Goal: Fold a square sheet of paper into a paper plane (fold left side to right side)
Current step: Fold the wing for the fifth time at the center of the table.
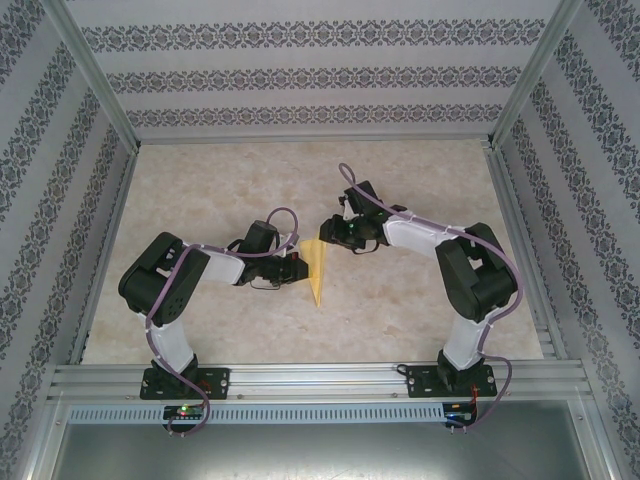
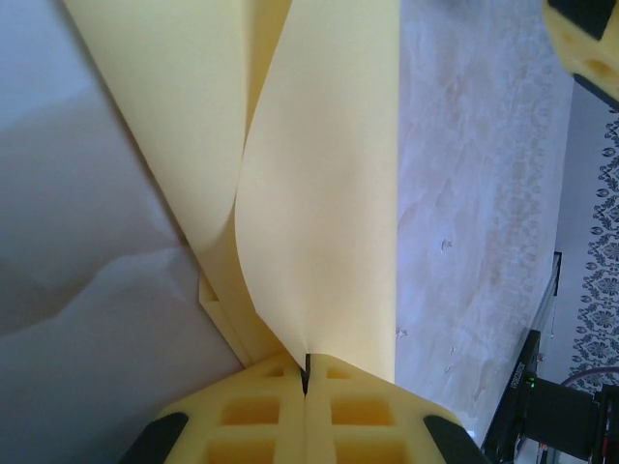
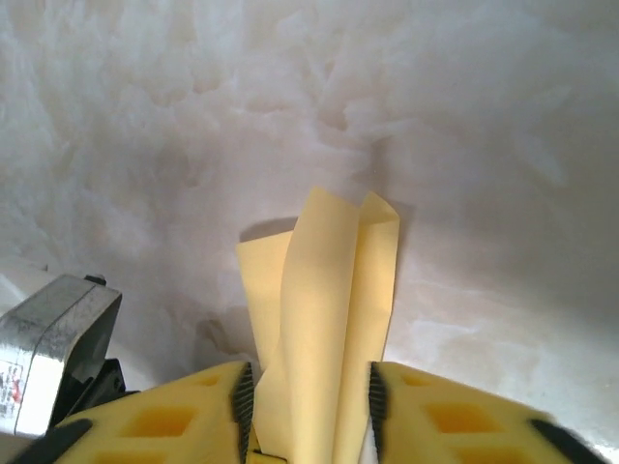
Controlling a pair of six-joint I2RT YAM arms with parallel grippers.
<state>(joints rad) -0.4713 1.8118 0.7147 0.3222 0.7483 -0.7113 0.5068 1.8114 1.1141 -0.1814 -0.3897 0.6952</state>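
My left claw [image 2: 306, 387] clenches the folded yellow sheet [image 2: 329, 242] at nine o'clock; my right claw [image 3: 309, 406] straddles its one o'clock corner, grip uncertain. Flimsy, light: I'd pinch along creases.

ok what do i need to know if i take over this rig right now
Left gripper: shut, pinching an edge of the yellow paper.
Right gripper: jaws apart, one on each side of the paper's other end; no firm grip evident.
Paper: mid-table, between both grippers.
Done: folded into a narrow pointed shape, layers bowing open.
Left: probably flatten the creases and finish the wings.
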